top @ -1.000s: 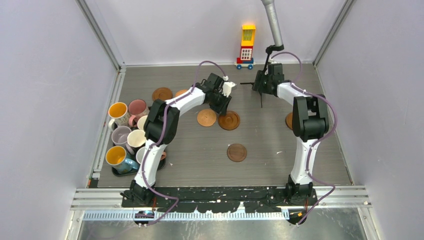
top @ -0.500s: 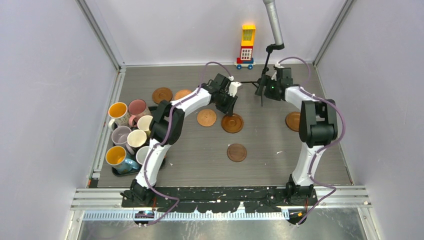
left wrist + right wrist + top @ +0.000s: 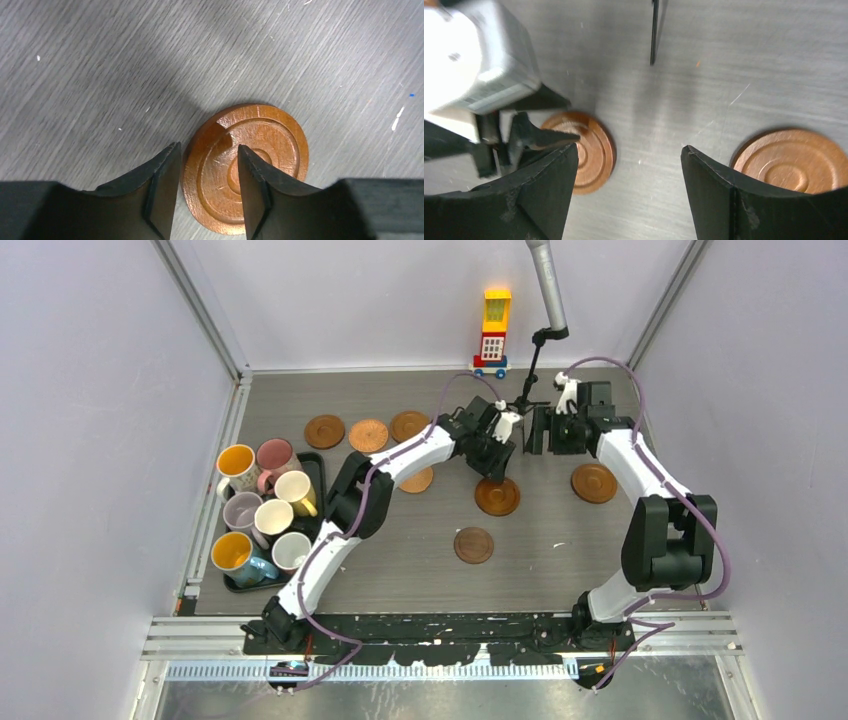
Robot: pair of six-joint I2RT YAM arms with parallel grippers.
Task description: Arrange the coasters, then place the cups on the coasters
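My left gripper (image 3: 496,462) hovers low over an orange-brown coaster (image 3: 497,497) near the table's middle. In the left wrist view the gripper (image 3: 207,146) is open, and the coaster's (image 3: 260,150) left rim lies flat on the table below the gap. My right gripper (image 3: 548,433) is open over bare table (image 3: 629,150), between that coaster (image 3: 591,150) and another coaster (image 3: 791,160). Three coasters (image 3: 368,435) sit in a row at the back, one (image 3: 420,482) is partly under the left arm, and a darker one (image 3: 473,545) lies nearer. The cups (image 3: 258,508) stand crowded at the left.
A black tray (image 3: 312,464) holds the cups at the left edge. A toy brick tower (image 3: 493,332) stands at the back wall, next to a grey pole (image 3: 546,285) with a thin black stand (image 3: 527,400) close to both grippers.
My left gripper carried the coaster to the right and toward the front, then opened over it. My right arm swung right and its jaws opened wider.
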